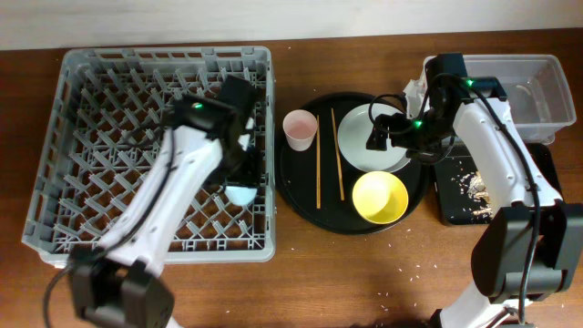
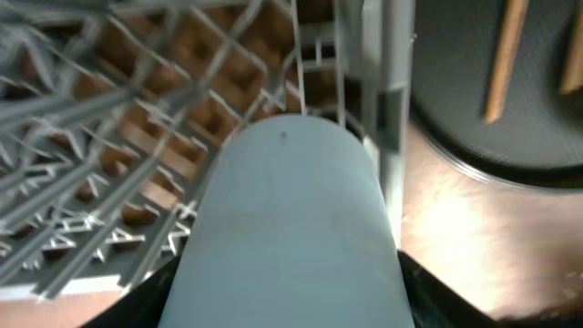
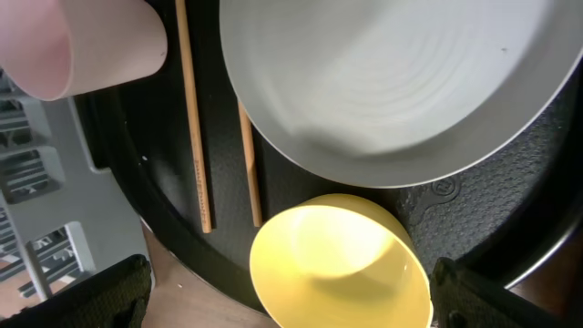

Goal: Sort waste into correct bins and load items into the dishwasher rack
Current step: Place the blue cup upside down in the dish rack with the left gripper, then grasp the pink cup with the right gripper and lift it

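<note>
Light-blue cup: fills the lower centre of the left wrist view, blurred by closeness. Dark fingers press its flanks at lower left and lower right, so the left claw reads as clamped on it. The cup's far end sits over the cells just inside the grey wall of the dishwasher rack; whether it touches the floor grid cannot be told. Step in hand, by judgement: seating this cup in the rack. Best done by keeping it inside the wall and lowering it between pegs rather than onto one. Part the fingers only once the cup rests, then lift straight up clear of the pegs. Right wrist view: right claw, fingers far apart at both lower corners, holding nothing, above the plate. Plate at upper right, two chopsticks side by side left of it, pink cup at upper left, all on the round black tray and not yet racked. Overhead view: rack at left of frame, blue cup at its right edge under the left claw. Round tray at centre, clear tub at upper right. Flat black tray below the tub, carrying crumbs. Brown desk beneath everything.
</note>
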Controlling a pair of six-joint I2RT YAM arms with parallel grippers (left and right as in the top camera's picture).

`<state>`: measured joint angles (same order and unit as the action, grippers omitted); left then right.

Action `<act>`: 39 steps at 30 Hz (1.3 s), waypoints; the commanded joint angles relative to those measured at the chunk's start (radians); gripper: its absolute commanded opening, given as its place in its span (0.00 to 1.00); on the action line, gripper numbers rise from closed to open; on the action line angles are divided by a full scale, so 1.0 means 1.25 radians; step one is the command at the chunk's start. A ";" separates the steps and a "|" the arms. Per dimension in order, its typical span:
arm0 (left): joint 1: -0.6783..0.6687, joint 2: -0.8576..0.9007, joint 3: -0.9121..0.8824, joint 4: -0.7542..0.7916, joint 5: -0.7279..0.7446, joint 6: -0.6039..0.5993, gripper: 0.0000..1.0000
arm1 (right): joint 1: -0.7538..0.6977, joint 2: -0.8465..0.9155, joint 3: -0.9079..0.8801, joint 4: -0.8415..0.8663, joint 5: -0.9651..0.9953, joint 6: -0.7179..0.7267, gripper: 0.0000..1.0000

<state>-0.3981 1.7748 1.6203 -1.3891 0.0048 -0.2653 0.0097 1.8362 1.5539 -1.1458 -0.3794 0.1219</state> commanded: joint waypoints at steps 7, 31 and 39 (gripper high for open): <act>-0.020 0.119 -0.001 -0.023 -0.022 -0.009 0.34 | 0.003 -0.020 0.004 -0.005 0.020 -0.011 0.98; 0.094 0.172 0.324 -0.056 0.020 -0.020 0.84 | 0.186 0.019 0.069 0.358 0.120 0.266 0.85; 0.199 0.174 0.369 -0.011 0.044 -0.020 0.84 | 0.281 0.147 0.069 0.429 0.230 0.309 0.67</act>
<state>-0.1730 1.9915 2.0705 -1.4052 0.0349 -0.2806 0.3450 1.9526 1.6306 -0.6083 -0.1860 0.4637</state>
